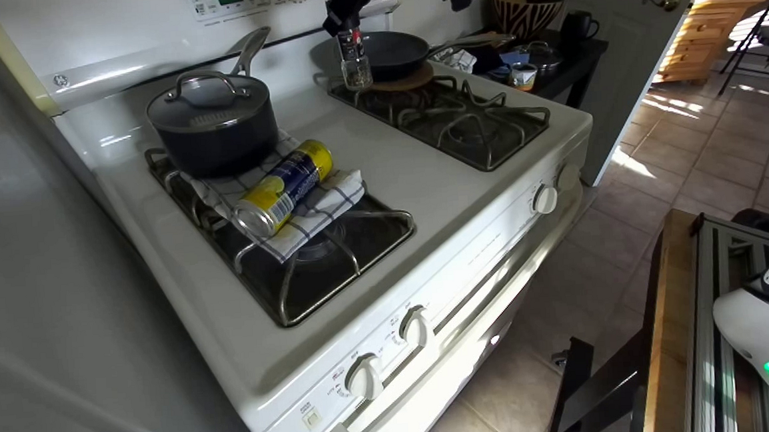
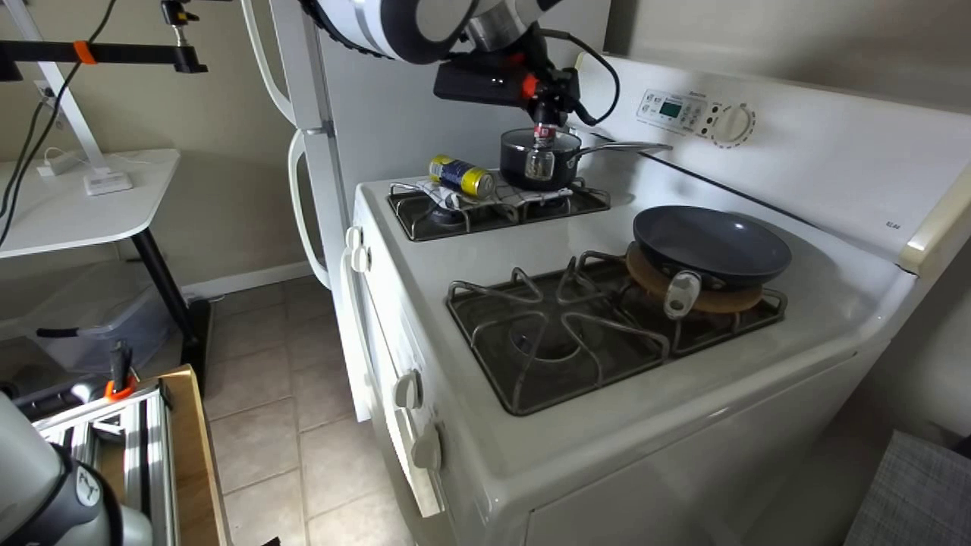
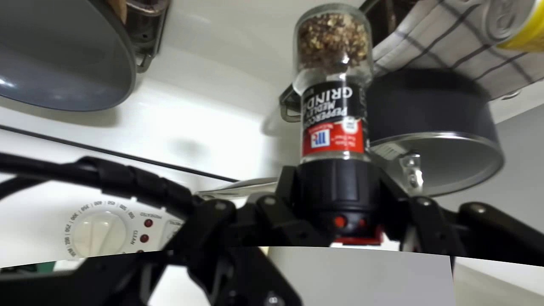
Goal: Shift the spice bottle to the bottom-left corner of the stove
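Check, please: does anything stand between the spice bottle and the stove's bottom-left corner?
Probably, if the front corner by the fridge is meant: the yellow can on the checked towel seems to lie on or near a low, direct path for the spice bottle.

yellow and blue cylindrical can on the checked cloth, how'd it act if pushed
The yellow-and-blue cylindrical can would probably roll, lying on its curved side. The white checked cloth beneath might slow it. Its shiny metallic end suggests a stiff shell.
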